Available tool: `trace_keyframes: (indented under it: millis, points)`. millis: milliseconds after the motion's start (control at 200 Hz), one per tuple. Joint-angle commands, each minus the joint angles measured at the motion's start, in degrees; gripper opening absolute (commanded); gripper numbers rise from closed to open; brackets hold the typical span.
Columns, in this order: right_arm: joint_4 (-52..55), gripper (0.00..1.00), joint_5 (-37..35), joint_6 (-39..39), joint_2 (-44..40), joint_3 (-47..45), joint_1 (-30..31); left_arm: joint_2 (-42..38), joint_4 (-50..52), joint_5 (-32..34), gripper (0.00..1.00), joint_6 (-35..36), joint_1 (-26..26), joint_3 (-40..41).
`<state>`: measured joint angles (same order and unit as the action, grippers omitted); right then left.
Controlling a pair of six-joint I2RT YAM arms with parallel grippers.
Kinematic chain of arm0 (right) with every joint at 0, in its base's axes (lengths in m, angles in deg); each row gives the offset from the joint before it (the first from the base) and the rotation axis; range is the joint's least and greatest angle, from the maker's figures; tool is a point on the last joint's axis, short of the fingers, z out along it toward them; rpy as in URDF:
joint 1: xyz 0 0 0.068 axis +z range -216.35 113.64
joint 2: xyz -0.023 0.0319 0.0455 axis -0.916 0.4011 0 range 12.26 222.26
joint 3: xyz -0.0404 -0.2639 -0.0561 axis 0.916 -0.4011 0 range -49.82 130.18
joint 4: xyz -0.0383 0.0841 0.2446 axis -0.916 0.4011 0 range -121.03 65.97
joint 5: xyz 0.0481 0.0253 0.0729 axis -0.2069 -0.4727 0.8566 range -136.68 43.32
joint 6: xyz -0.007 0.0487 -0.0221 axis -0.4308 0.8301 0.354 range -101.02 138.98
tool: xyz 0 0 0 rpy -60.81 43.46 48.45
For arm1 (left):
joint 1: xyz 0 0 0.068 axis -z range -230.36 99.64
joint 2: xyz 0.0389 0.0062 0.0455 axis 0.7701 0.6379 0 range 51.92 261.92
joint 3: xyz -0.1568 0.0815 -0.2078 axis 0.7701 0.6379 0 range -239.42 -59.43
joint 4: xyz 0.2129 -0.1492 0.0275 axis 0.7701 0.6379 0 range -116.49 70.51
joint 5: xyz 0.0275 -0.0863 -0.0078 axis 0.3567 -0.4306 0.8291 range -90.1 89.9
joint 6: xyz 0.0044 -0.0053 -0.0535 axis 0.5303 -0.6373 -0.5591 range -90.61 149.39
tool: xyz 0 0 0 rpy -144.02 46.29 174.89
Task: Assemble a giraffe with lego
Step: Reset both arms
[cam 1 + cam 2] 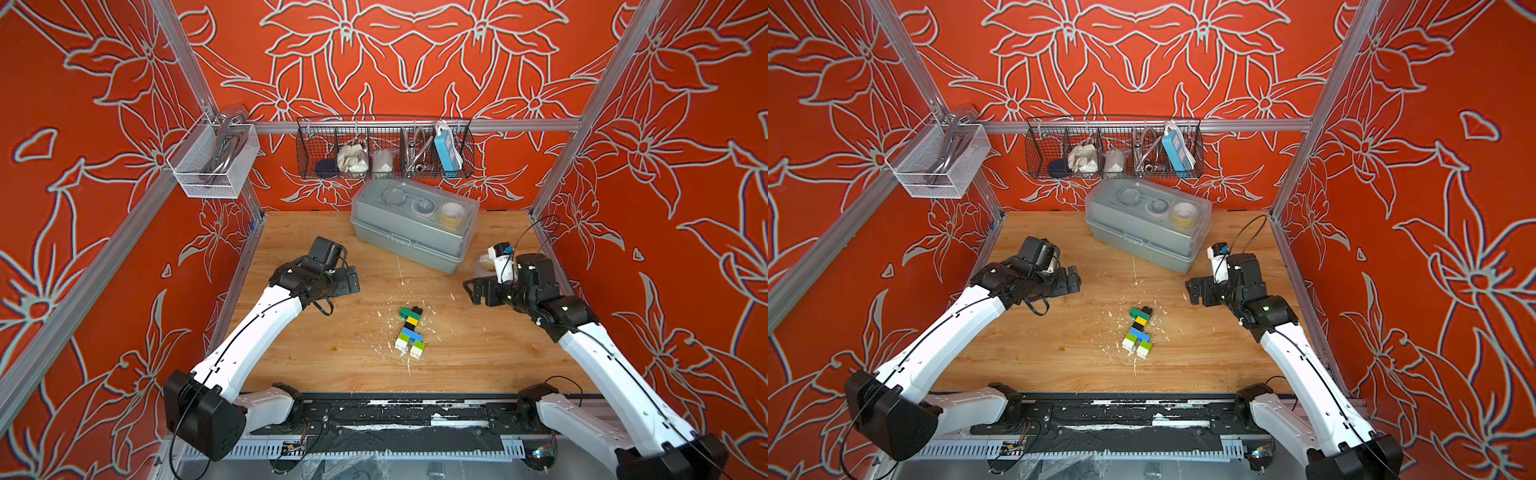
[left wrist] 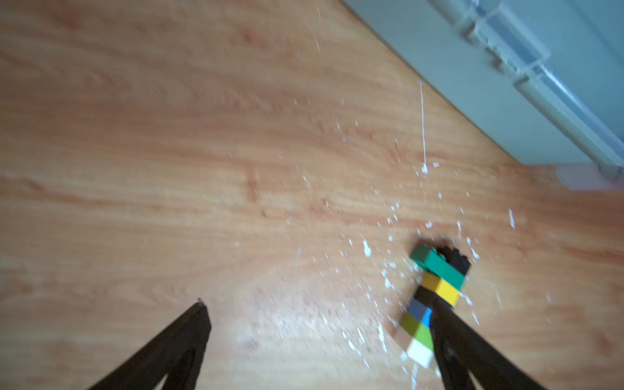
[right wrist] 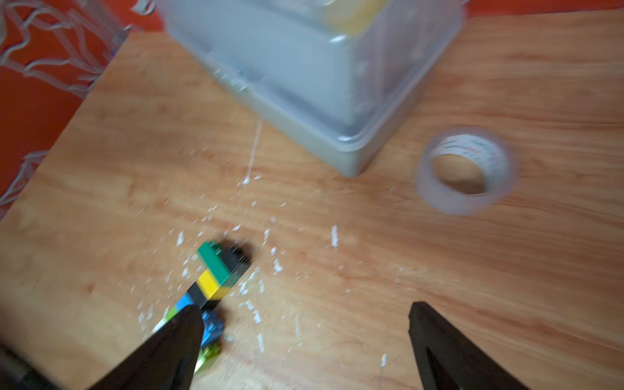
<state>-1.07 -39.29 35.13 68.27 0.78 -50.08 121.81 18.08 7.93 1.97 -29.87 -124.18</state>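
Both spread wide and empty: left gripper (image 2: pixel 319 304), right gripper (image 3: pixel 305 308). Giraffe (image 1: pixel 410 332) lies whole in both top views; tape roll (image 3: pixel 469 204) clear only in right wrist view.

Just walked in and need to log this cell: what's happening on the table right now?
Nothing is being held. The small multicoloured brick giraffe lies flat on the wooden table between the two arms. It looks fully built, with its head toward the grey plastic lidded box. The left pincer and right pincer both stand open, one on each side, clear of it.
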Motion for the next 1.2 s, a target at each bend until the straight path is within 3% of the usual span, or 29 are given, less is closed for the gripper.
trace_keyframes:
  millis: [0,90,225,285,420,445,505,591,686,736,916,971,1106,1196]
  points:
    - [-6.4,1.0,-15.4,10.5,6.1,-5.0,-4.0,-1.1,-13.7,9.6,1.0,9.0,-0.8,6.2]
    - [-20.6,1.0,-9.5,6.8,10.1,-8.9,-7.6,-3.9,-24.2,9.8,1.0,12.9,-2.2,12.9]
    - [-34.7,1.0,-10.8,-12.2,13.0,-12.0,-10.1,-7.9,-36.8,9.0,1.0,17.8,-6.3,21.9]
    - [-39.2,1.0,-9.0,-16.3,14.4,-13.9,-13.2,-8.3,-41.1,8.4,1.0,19.2,-8.7,25.0]
    - [-51.8,1.0,0.9,-16.4,17.5,-19.8,-17.9,-5.5,-52.0,4.1,1.0,18.3,-14.7,31.2]
    - [-48.6,1.0,0.9,-17.5,17.9,-18.7,-17.9,-4.4,-55.3,2.9,1.0,18.8,-15.6,33.0]
    - [-54.8,1.0,1.2,-17.4,18.9,-22.3,-18.0,-0.8,-62.0,0.3,1.0,21.5,-17.0,35.6]
    - [-57.2,1.0,1.4,-17.0,19.2,-25.1,-17.8,4.1,-57.0,-7.0,1.0,24.3,-20.4,31.8]
    - [-63.8,1.0,-3.4,-16.2,21.0,-27.2,-17.6,8.0,-64.4,-10.4,1.0,23.1,-23.0,35.3]
    - [-66.1,1.0,-5.0,-15.8,22.7,-27.8,-17.5,8.7,-63.3,-10.4,1.0,23.4,-23.9,34.6]
    - [-64.3,1.0,-6.5,-16.7,24.1,-26.1,-16.3,7.9,-75.7,-4.9,1.0,23.3,-24.6,40.7]
    - [-64.4,1.0,-6.7,-16.7,24.2,-26.0,-16.3,8.7,-79.3,-2.5,1.0,24.0,-23.1,42.2]
    - [-64.1,1.0,-7.1,-16.7,24.2,-25.9,-16.0,11.6,-90.9,-3.9,1.0,26.8,-21.2,47.4]
    - [-64.7,1.0,-8.0,-17.0,23.9,-26.3,-15.7,11.1,-90.1,-2.4,1.0,27.3,-20.3,47.1]
